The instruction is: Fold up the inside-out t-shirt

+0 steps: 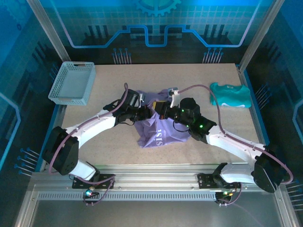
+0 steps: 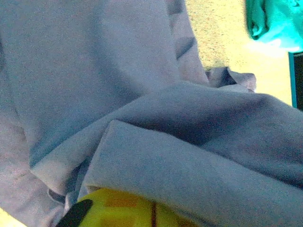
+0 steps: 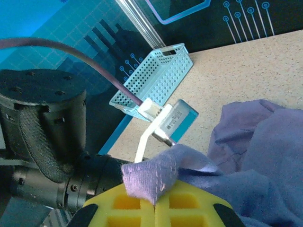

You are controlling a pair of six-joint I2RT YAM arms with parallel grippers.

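Observation:
The inside-out t-shirt [image 1: 158, 132] is a lavender bunch with pale lettering at mid table, its top pulled up between both arms. My right gripper [image 1: 164, 112] is shut on a stitched hem of the shirt [image 3: 154, 179]; in the right wrist view the yellow fingers [image 3: 187, 208] press together under that hem. My left gripper [image 1: 143, 113] meets the shirt from the left. In the left wrist view the shirt's folds [image 2: 142, 94] drape over the yellow fingers [image 2: 123, 210], which sit pressed together with only a thin seam between them and cloth across their tips.
A grey mesh basket [image 1: 73, 82] stands at the back left, also in the right wrist view as the basket [image 3: 156, 71]. A teal garment [image 1: 230, 94] lies at the back right, close to the table's right rail. The two wrists nearly touch above the shirt.

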